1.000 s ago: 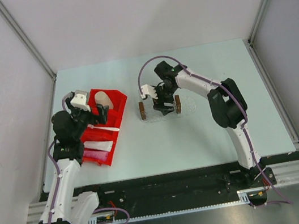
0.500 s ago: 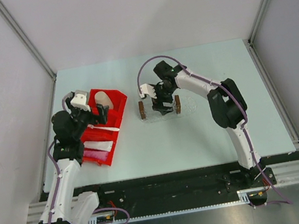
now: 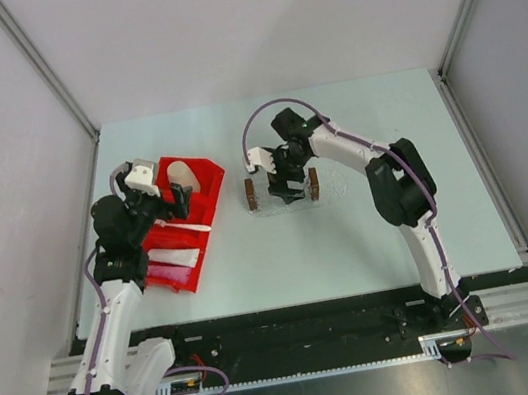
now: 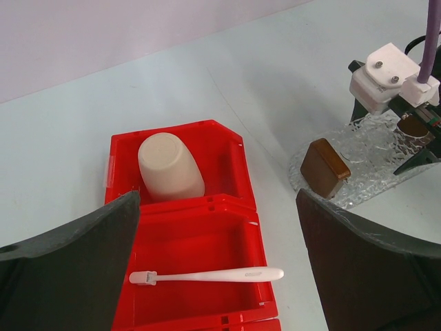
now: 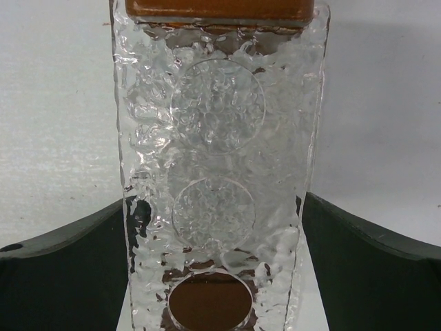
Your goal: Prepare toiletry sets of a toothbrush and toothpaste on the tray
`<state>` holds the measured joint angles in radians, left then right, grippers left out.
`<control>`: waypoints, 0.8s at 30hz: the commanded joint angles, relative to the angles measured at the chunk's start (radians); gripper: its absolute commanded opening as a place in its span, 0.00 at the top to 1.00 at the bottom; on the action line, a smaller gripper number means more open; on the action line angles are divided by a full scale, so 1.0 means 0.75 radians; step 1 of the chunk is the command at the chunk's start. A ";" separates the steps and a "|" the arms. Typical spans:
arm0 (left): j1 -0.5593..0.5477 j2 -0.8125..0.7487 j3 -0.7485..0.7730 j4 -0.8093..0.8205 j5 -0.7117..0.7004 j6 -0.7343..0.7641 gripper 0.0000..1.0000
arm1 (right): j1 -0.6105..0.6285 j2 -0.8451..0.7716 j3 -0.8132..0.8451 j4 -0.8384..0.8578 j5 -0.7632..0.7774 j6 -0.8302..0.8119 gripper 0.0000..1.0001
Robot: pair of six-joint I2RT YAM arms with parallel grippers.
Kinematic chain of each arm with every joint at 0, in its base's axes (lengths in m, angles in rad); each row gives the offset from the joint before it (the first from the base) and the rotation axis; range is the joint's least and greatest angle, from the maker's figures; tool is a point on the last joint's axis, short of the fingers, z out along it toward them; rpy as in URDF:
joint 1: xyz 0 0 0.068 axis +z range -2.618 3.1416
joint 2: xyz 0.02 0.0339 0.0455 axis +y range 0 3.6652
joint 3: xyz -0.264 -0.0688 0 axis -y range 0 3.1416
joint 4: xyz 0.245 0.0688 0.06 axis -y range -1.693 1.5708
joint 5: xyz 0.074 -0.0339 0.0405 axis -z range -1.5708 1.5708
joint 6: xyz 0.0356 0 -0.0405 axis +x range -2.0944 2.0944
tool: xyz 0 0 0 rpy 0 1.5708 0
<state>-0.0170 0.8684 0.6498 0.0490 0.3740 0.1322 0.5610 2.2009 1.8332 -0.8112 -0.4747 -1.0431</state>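
White plastic, thin and probably light, the toothbrush (image 4: 207,276) lies in the middle compartment of the red bin (image 4: 234,148); likely slippery, best pinched mid-handle. Left gripper (image 4: 217,207) hovers above, fingers spread, empty; right gripper (image 5: 215,227) straddles the tray (image 5: 217,158) beside the bin, fingers apart.

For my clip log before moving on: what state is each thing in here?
toothbrush: lying flat in the middle compartment of the red bin, not gripped.
paper cup: closed end up, in the bin's far compartment.
white tube: lying in the bin's near compartment.
tray: empty.
left gripper: open, above the bin.
right gripper: open, jaws on either side of the tray.
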 commanded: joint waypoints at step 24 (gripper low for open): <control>0.012 0.014 -0.001 0.033 0.041 0.057 0.00 | -0.003 -0.257 -0.102 0.135 -0.066 0.108 0.00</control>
<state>-0.0170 0.8757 0.6498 0.0490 0.3744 0.1326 0.5606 2.0815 1.7660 -0.7223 -0.4870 -0.9718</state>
